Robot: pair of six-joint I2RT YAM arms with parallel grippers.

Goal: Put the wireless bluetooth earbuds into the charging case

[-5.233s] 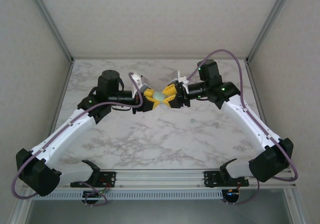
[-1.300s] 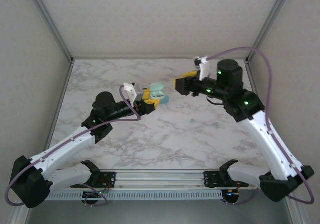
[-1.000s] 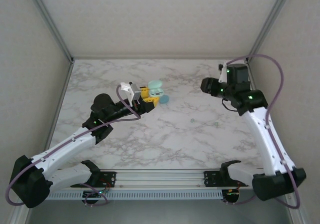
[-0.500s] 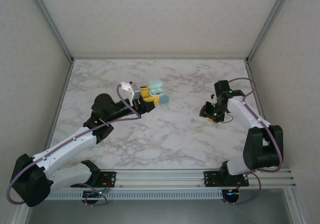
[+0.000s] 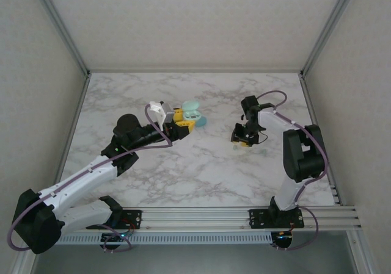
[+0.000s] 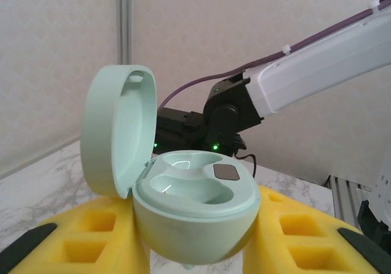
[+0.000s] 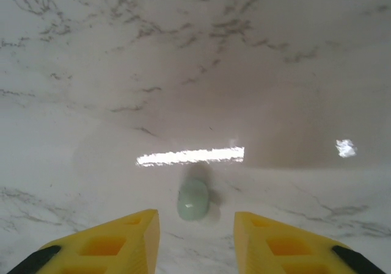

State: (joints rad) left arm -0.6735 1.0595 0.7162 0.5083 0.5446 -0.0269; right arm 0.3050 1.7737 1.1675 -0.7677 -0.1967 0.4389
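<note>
Earbud [image 7: 193, 199] lies on the desk [image 7: 275, 72] just ahead of my right jaws' part-open, empty gap, long axis pointing away; my left jaws clamp the open charging case [image 6: 192, 210].

Top external: we look from high above and behind the near edge, down over the whole white marble tabletop [image 5: 201, 170], from far away.
Left wrist: we look almost level past the left gripper [image 6: 192, 252], very near the pale mint-green rounded plastic case [image 6: 189, 207], facing the white right arm [image 6: 317, 72].
Right wrist: we look steeply down, close to the marble, over the right gripper [image 7: 194, 228] at a small pale teal plastic bud [image 7: 193, 199].
Shared: the top view also takes in the case, the right arm and that patch of marble.
</note>
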